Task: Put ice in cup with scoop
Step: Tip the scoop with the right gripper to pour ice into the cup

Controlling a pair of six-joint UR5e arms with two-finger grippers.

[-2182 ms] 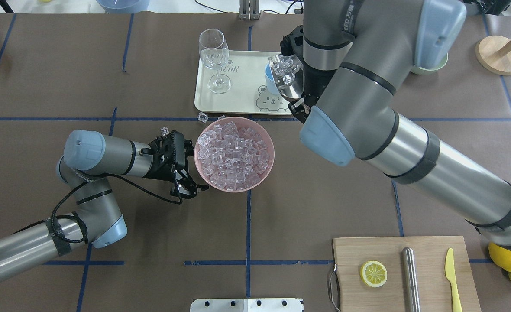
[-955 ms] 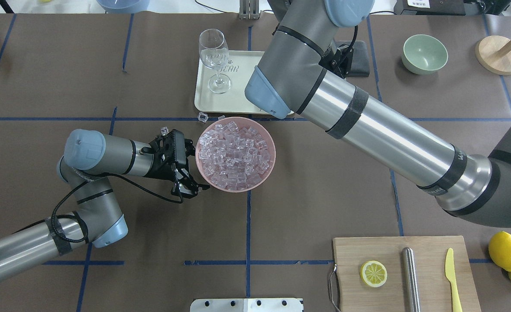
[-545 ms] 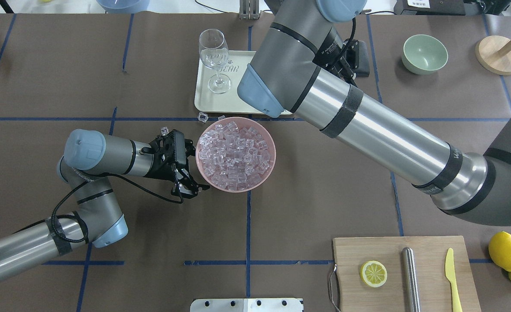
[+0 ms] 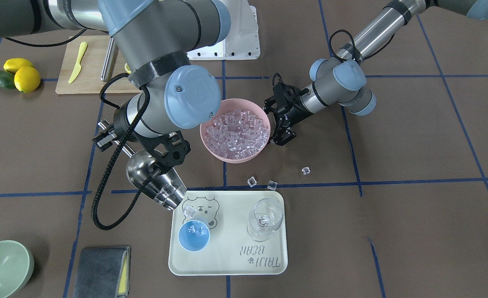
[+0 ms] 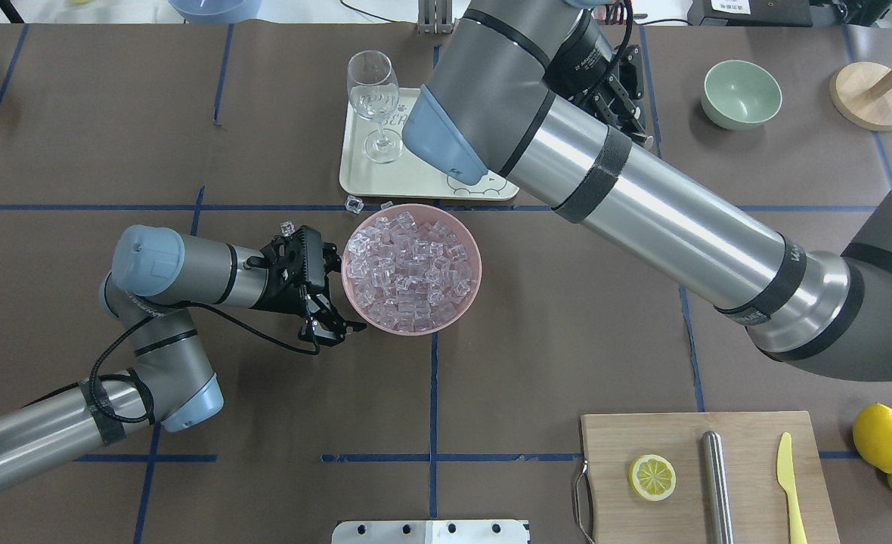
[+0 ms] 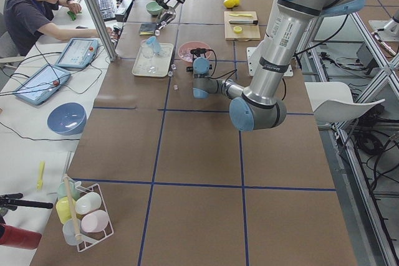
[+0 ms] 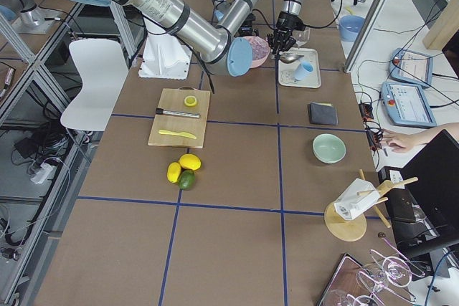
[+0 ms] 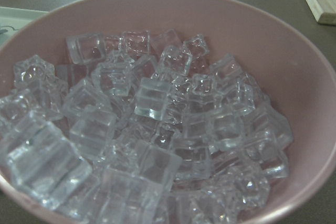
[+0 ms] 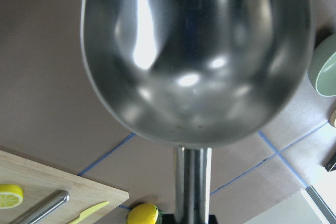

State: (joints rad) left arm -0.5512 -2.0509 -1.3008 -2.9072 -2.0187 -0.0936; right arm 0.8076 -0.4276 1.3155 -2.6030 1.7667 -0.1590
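Brown paper ruled with blue tape [image 5: 433, 393] covers the table [image 5: 567, 340] shared by two robot arms. Nearest the robot, on its right, a wooden cutting board [image 5: 748, 446] carries a lemon slice [image 5: 651, 477], a steel cylinder [image 5: 717, 483] and a yellow knife [image 5: 789, 483]. Whole lemons [image 5: 882, 437] lie just beside it.

At mid-table a pink bowl [image 5: 479, 270] is heaped with ice [image 5: 408, 264]. The left hand [image 5: 334, 293] sits at the bowl's wall, fingers spread wide and holding nothing. It appears to touch the rim, though the overhead view leaves that unclear.

Three loose cubes [image 4: 252, 181] lie on the paper just short of a cream tray [image 4: 235, 265]. On the tray stand a clear wine glass [image 4: 264, 219] and, apart from it, the light-blue cup [image 4: 194, 236] with a few cubes inside.

The right hand [image 9: 192, 219] is clamped on the handle of the scoop [image 4: 153, 178]. The scoop is tipped mouth-down over the tray's corner just beside the cup, with cubes at its lip and one more between lip and cup.

Farther out sit a pale green bowl [image 5: 741, 94], a folded grey cloth [image 4: 101, 271] and a round wooden stand [image 5: 869, 94]. Beyond the table's far edge, a seated operator [image 6: 31, 4] works at a white desk [image 6: 37, 154] that holds tablets [image 6: 78, 51] and a blue bowl [image 6: 67, 118].
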